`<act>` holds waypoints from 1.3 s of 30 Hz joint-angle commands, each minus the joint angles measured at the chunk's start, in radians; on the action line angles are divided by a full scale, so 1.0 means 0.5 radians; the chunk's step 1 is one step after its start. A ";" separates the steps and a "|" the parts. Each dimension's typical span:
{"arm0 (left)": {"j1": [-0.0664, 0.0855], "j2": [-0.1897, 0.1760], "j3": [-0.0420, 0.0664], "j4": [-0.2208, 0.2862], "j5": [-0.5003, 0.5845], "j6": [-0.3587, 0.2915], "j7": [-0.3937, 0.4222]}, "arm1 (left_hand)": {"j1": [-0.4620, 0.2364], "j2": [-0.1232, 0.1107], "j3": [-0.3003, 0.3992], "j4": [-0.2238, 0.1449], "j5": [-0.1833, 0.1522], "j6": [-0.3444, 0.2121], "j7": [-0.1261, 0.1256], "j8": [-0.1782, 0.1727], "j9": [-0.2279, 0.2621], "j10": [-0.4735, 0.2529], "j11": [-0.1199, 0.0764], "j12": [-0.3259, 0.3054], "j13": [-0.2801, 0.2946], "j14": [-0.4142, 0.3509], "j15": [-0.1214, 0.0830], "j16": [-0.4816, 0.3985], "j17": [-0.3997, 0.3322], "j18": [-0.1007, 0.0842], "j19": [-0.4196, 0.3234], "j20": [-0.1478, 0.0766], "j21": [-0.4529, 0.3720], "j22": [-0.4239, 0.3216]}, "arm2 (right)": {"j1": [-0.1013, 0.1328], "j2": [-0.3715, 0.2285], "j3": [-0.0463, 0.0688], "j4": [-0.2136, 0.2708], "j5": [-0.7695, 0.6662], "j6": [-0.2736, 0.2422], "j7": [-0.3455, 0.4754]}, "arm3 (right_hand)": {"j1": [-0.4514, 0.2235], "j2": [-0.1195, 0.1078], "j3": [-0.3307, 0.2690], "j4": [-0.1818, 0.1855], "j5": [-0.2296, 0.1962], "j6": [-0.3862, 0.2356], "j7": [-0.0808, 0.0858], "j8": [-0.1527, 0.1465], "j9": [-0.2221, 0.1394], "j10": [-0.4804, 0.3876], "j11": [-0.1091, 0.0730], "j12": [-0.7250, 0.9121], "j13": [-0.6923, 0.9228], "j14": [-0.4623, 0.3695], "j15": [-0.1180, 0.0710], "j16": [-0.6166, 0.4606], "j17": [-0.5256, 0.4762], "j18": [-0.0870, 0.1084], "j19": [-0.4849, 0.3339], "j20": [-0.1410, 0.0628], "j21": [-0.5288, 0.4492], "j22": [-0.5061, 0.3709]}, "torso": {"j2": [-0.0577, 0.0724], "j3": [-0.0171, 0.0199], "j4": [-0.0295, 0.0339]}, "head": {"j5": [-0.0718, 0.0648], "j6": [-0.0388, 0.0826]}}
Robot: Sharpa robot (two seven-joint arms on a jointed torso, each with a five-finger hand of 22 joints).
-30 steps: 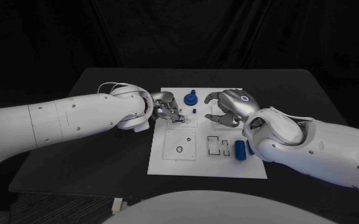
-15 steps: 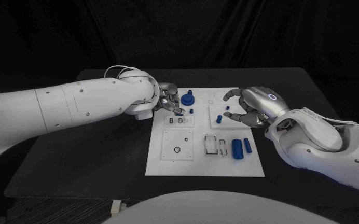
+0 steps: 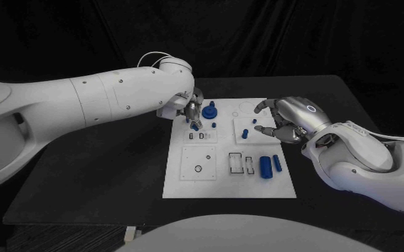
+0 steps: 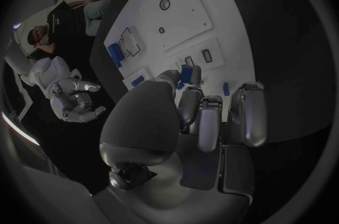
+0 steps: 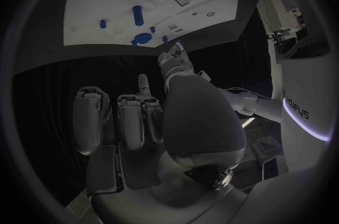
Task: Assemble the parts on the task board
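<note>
The white task board (image 3: 220, 177) lies mid-table. My left hand (image 3: 190, 111) hovers over its far left corner and pinches a small blue part (image 4: 186, 73) between thumb and fingertip. Next to it stands a round blue part (image 3: 211, 112), with a short blue peg (image 3: 213, 125) just in front. Another blue peg (image 3: 245, 133) stands upright near the board's right side. My right hand (image 3: 286, 121) hangs beside that peg at the board's right edge, fingers apart and holding nothing. Two blue cylinders (image 3: 267, 167) lie near the front right.
Empty rectangular slots (image 3: 240, 163) and a ring-shaped recess (image 3: 198, 168) mark the board's near half. Bare black table (image 3: 110, 170) surrounds the board. My left arm (image 3: 93, 103) crosses the table's far left side.
My left hand has shifted a little over the board with the blue part. My right hand has pulled away to the right, uncovering the upright peg.
</note>
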 commanded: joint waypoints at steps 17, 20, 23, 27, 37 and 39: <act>-0.030 0.134 0.001 -0.110 0.009 -0.018 -0.189 | -0.134 0.027 0.413 -0.423 -0.089 -0.069 -0.028 0.044 0.118 0.008 0.006 0.014 0.029 0.148 0.011 -0.001 0.445 0.021 0.003 0.010 0.004 0.378 | 0.003 0.031 0.001 -0.019 0.019 -0.007 -0.048 | 0.049 0.011 -0.003 0.034 0.011 0.017 -0.002 0.025 -0.017 0.121 -0.001 -0.087 0.369 0.142 0.002 -0.010 0.190 0.036 0.054 0.004 -0.016 0.415 | 0.006 -0.0041 0.012 | 0.016 0.000; -0.037 0.119 0.001 -0.099 0.008 -0.093 -0.196 | -0.139 0.029 0.414 -0.424 -0.093 -0.068 -0.027 0.043 0.120 0.004 0.004 0.009 0.024 0.147 0.010 -0.002 0.444 0.020 0.004 0.010 0.005 0.379 | 0.002 0.034 0.001 -0.023 0.020 -0.005 -0.051 | 0.052 0.011 -0.003 0.035 0.015 0.017 -0.002 0.026 -0.018 0.120 -0.001 -0.089 0.367 0.142 0.002 -0.010 0.189 0.036 0.055 0.004 -0.014 0.416 | 0.005 -0.0039 0.010 | 0.028 0.000; -0.048 0.105 0.001 -0.087 0.008 -0.166 -0.201 | -0.149 0.031 0.415 -0.425 -0.102 -0.066 -0.029 0.042 0.123 0.002 0.001 0.005 0.020 0.147 0.008 -0.003 0.443 0.020 0.005 0.008 0.007 0.379 | 0.001 0.037 0.000 -0.028 0.021 -0.006 -0.052 | 0.056 0.013 -0.002 0.037 0.024 0.018 -0.003 0.028 -0.020 0.120 -0.002 -0.090 0.365 0.143 0.001 -0.010 0.191 0.036 0.055 0.003 -0.015 0.416 | 0.005 -0.0040 0.011 | 0.029 0.000; -0.072 0.086 0.000 -0.063 0.008 -0.252 -0.201 | -0.172 0.035 0.413 -0.423 -0.128 -0.066 -0.034 0.036 0.128 -0.006 -0.003 -0.010 0.005 0.141 0.004 -0.010 0.434 0.022 0.002 0.005 0.000 0.377 | -0.001 0.037 0.000 -0.032 0.023 -0.005 -0.054 | 0.062 0.015 -0.002 0.039 0.037 0.019 -0.003 0.031 -0.023 0.118 -0.002 -0.094 0.360 0.143 0.001 -0.010 0.189 0.036 0.055 0.002 -0.016 0.416 | 0.004 -0.0050 0.013 | 0.026 0.000; -0.130 0.056 0.000 -0.024 0.009 -0.427 -0.174 | -0.212 0.047 0.407 -0.412 -0.167 -0.070 -0.042 0.021 0.133 -0.022 -0.007 -0.038 -0.021 0.133 0.001 -0.020 0.422 0.022 0.003 0.002 -0.002 0.377 | -0.004 0.032 0.000 -0.038 0.024 -0.004 -0.055 | 0.072 0.016 -0.001 0.042 0.059 0.019 -0.003 0.034 -0.028 0.116 -0.002 -0.098 0.354 0.142 0.001 -0.011 0.188 0.036 0.055 0.002 -0.016 0.416 | 0.002 -0.0044 0.009 | 0.024 0.000; -0.135 0.053 0.000 -0.022 0.009 -0.439 -0.173 | -0.218 0.048 0.405 -0.410 -0.172 -0.069 -0.043 0.019 0.134 -0.022 -0.008 -0.040 -0.023 0.133 0.000 -0.020 0.422 0.022 0.003 0.001 -0.002 0.377 | -0.005 0.034 0.000 -0.040 0.025 -0.002 -0.056 | 0.072 0.016 -0.001 0.042 0.059 0.019 -0.003 0.034 -0.028 0.116 -0.002 -0.098 0.354 0.142 0.001 -0.011 0.188 0.036 0.055 0.002 -0.016 0.416 | 0.002 -0.0044 0.008 | 0.027 0.000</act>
